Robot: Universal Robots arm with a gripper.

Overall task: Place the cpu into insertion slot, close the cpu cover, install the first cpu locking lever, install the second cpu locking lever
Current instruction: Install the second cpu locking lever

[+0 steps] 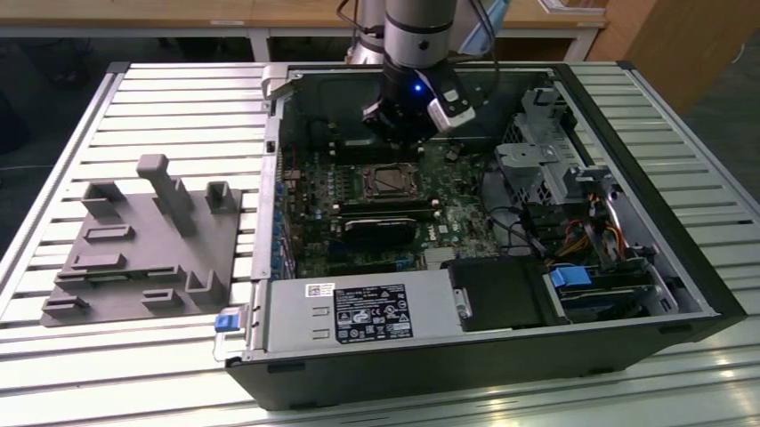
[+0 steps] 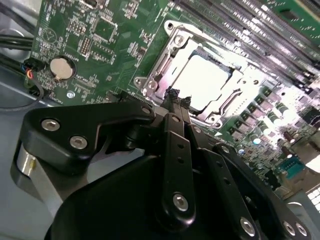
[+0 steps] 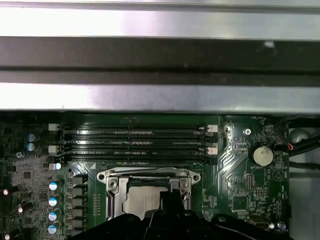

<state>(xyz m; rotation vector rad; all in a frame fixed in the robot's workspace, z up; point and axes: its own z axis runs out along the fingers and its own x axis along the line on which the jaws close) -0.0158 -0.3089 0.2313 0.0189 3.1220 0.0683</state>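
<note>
cpu: the pale silvery chip (image 2: 204, 80) lies flat inside the insertion slot, its face showing through the frame's cut-out in both wrist views (image 3: 141, 201).
insertion slot: the square socket (image 1: 389, 179) sits on the green motherboard, near the middle of the open computer case.
cpu cover: the silvery frame plate (image 2: 172, 50) lies down around the chip.
tool: the black tool (image 2: 174, 98) hangs directly over the socket, its fingertips drawn together with nothing between them, at the cover's edge; whether they touch it I cannot tell.
memory slots: four long slots (image 3: 135, 141) run just beside the socket.
computer case: the case (image 1: 695, 294) lies on its side, holding the motherboard (image 1: 311, 191), drive cage and cables.
bench: slatted metal bench (image 1: 155, 98); a grey fixture block (image 1: 149, 245) rests at 9 o'clock from the case in the exterior view.
</note>
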